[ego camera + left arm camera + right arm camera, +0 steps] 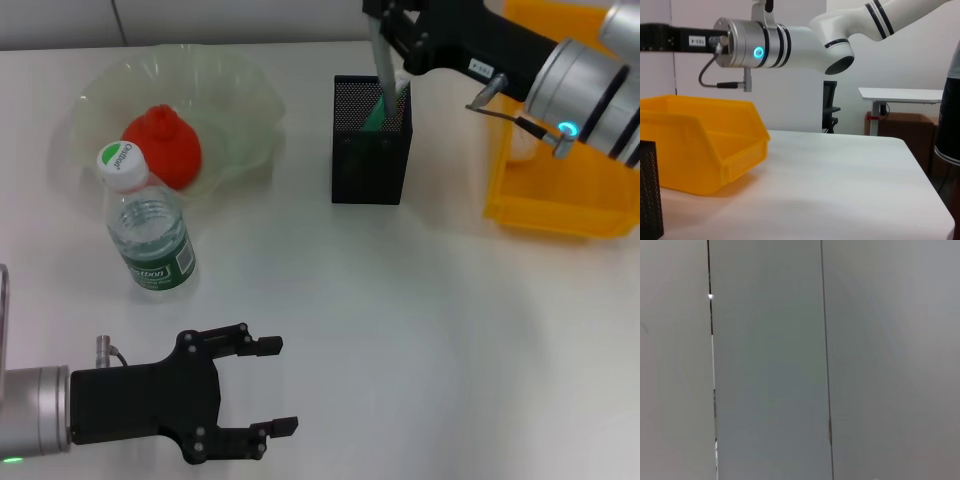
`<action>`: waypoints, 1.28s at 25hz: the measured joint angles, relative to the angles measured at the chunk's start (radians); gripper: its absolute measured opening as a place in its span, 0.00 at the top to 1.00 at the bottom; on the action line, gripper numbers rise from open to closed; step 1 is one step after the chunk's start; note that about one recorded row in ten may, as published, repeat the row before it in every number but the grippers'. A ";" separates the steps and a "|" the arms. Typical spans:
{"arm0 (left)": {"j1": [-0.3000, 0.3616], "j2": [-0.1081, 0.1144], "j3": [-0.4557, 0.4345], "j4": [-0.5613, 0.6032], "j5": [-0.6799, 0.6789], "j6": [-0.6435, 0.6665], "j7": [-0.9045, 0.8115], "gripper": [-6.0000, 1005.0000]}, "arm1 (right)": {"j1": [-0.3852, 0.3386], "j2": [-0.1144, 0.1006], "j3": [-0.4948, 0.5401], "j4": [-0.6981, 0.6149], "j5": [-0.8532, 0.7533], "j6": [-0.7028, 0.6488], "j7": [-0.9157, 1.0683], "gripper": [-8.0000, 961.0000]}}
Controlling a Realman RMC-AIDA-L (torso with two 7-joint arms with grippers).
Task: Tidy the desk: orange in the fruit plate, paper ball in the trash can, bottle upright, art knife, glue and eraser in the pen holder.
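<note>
The orange [163, 145] lies in the pale-green fruit plate [235, 90] at the back left. In front of the plate the bottle [147, 225] stands upright, cap on. My right gripper [386, 38] hovers over the black mesh pen holder [371, 160], shut on a slim grey art knife [380, 62]. The knife's lower end dips into the holder. Beside the holder sits the yellow trash can [560, 200], also in the left wrist view [700, 145]. My left gripper [272, 386] rests open and empty at the near left. The paper ball, glue and eraser are out of view.
My right arm [560, 70] reaches across the trash can's back half. In the left wrist view that arm [770, 42] passes above the bin, and the table's far edge [920, 165] shows beyond. The right wrist view shows only a grey wall.
</note>
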 joint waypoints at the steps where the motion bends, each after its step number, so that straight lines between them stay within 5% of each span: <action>1: 0.000 -0.001 0.000 0.000 0.000 0.000 0.000 0.22 | 0.000 0.000 0.000 0.000 0.000 0.000 0.000 0.85; 20: -0.003 -0.001 0.000 -0.012 -0.006 -0.002 0.011 0.22 | -0.020 0.003 -0.003 0.033 0.004 -0.005 -0.033 0.77; 28: 0.007 0.002 -0.007 -0.012 -0.008 0.003 0.012 0.22 | -0.256 -0.005 0.005 -0.101 0.000 -0.233 -0.023 0.59; 32: 0.009 0.005 -0.008 -0.005 -0.005 0.022 0.005 0.22 | -0.391 -0.035 0.014 -0.152 -0.074 -0.363 -0.008 0.53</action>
